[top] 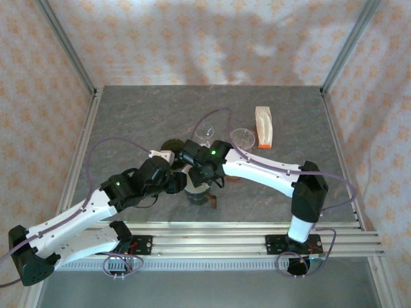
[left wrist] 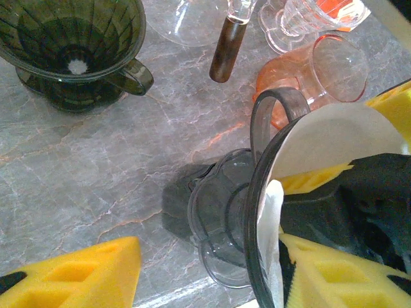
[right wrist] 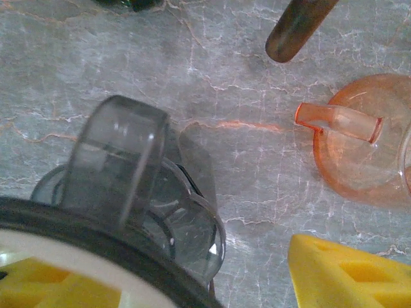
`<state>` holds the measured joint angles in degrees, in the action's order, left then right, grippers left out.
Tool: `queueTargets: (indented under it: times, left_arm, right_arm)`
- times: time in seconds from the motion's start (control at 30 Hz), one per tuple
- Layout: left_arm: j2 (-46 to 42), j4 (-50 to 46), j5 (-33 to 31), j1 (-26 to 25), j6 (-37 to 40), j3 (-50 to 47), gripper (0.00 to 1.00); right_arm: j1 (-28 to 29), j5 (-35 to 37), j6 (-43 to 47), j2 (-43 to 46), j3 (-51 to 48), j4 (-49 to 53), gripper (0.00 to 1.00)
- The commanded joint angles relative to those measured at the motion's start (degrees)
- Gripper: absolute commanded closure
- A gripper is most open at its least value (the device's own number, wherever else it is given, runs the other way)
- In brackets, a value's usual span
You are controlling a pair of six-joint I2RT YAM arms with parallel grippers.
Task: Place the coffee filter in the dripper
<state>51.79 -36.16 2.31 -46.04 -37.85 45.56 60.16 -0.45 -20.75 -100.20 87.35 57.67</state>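
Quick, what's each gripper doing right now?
Left gripper: jaws open, nothing clamped.
Right gripper: jaws open astride the rim of the grey dripper, paper filter partly inside it.

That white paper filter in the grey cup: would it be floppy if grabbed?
Probably floppy: the paper filter curves along the wall of the smoky dripper. Likely very light and easily creased, since it looks thin.

Grey, marble-veined table (top: pixel 128 115) enclosed on three sides by cream walls (top: pixel 192 38) printed with orange floral motifs. Aluminium posts (top: pixel 67 48) rise from its far corners; a grooved aluminium rail (top: pixel 212 240) runs along its near edge. Light is diffuse, and soft shadows fall on the back wall.
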Motion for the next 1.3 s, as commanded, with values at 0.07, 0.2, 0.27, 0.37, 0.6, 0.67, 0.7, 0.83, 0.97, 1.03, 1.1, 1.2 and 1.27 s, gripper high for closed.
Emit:
queueTargets:
  times: [0.07,0.2,0.27,0.37,0.6,0.67,0.7,0.83,0.97,1.03,1.1,1.2,1.27]
  left_arm:
    - [0.48,1.35,-0.09,-0.24,-0.74,-0.56,0.43]
    - [0.59,1.49,-0.03,-0.2,-0.74,-0.66,0.43]
    - [0.68,1.58,0.05,-0.22,-0.78,-0.86,0.43]
    - [0.72,1.71,0.07,-0.24,-0.83,-0.86,0.42]
    - [0.77,2.05,0.07,-0.27,-0.98,-1.23,0.42]
    - [0.9,2.04,0.08,-0.24,-1.0,-1.28,0.43]
    - [0.86,1.98,0.14,-0.27,-1.0,-1.34,0.43]
    - [0.68,1.75,0.17,-0.25,-1.08,-1.49,0.43]
    - [0.59,1.93,0.33,-0.22,-1.07,-1.55,0.43]
    - [0.64,2.06,0.43,-0.22,-1.18,-1.53,0.43]
    - [0.68,2.23,0.51,-0.19,-1.27,-1.7,0.43]
    - [0.64,2.34,0.64,-0.26,-1.35,-1.85,0.43]
    - [0.64,2.37,0.68,-0.21,-1.44,-1.81,0.43]
  right_arm:
    - [-0.48,1.42,-0.31,-0.95,-1.21,0.25,0.34]
    - [-0.48,1.35,-0.29,-1.63,-1.81,-0.1,0.34]
    - [-0.48,1.35,-0.24,-1.88,-1.97,-0.1,0.34]
    - [-0.48,1.33,-0.24,-2.09,-2.43,-0.27,0.34]
    - [-0.14,1.64,-0.51,-2.11,-2.97,-0.62,0.34]
    - [-0.15,1.76,-0.61,-2.0,-2.98,-0.62,0.34]
    - [-0.13,1.81,-0.62,-1.72,-2.97,-0.84,0.34]
    - [-0.08,1.88,-0.88,0.93,-3.22,-1.98,0.33]
    - [-0.13,1.52,-1.44,4.29,-3.71,-3.13,0.31]
    - [-0.13,1.76,-1.79,6.29,-4.33,-3.82,0.31]
    - [-0.18,2.01,-2.09,7.59,-4.71,-3.63,0.31]
    - [-0.22,2.31,-2.81,9.0,-5.45,-2.94,0.31]
    - [-0.22,2.35,-3.29,9.89,-6.17,-2.59,0.32]
